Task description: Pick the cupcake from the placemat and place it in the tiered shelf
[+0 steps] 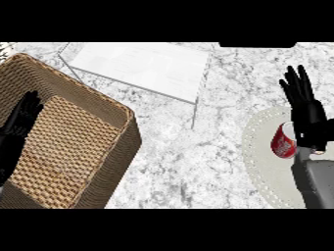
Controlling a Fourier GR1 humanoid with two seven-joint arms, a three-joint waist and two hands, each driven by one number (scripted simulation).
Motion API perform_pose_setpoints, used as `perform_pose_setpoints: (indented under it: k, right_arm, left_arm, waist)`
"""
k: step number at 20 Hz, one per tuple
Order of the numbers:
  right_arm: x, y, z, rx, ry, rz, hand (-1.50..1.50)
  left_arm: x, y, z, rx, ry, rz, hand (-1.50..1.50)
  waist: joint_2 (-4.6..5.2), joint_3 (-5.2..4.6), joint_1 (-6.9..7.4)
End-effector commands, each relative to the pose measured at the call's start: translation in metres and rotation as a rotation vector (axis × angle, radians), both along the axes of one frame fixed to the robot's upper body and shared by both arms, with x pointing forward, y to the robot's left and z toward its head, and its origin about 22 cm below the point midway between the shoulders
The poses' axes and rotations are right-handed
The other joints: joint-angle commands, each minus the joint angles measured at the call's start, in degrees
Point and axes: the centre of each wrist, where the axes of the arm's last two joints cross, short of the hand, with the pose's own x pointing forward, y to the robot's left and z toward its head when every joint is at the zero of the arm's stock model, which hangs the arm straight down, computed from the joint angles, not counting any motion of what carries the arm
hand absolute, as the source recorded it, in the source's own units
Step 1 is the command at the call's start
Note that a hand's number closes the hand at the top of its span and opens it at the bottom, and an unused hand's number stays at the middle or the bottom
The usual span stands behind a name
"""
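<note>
A cupcake [283, 142] in a red wrapper with a white top stands on the pale round placemat [260, 147] at the right. My right hand [308, 112] hovers just right of it with fingers straight and pointing away, thumb out to the right; the wrist partly covers the cupcake's right side. At the left, my left hand [16, 125] rests open over the woven wicker shelf [61, 142], fingers up. The shelf's inner floor holds nothing.
A white tray-like wire shelf panel [144, 66] lies at the back centre on the marble counter [191, 157]. A dark object [256, 45] shows at the top edge.
</note>
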Motion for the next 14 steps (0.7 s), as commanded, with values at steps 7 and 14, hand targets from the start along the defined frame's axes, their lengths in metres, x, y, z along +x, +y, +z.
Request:
perform_pose_setpoints:
  k: [7, 14]
  right_arm:
    - [-0.023, -0.157, 0.076, -0.601, 0.138, 0.051, 1.5]
    - [-0.032, -0.212, 0.066, -0.31, 0.177, 0.248, -1.5]
  left_arm:
    - [-0.032, 0.013, -0.044, -0.118, 0.4, 0.143, 0.0]
    - [-0.021, -0.009, -0.054, -0.196, 0.516, 0.132, 0.0]
  waist:
    - [2.97, -2.66, -3.66]
    - [1.77, -1.46, -2.04]
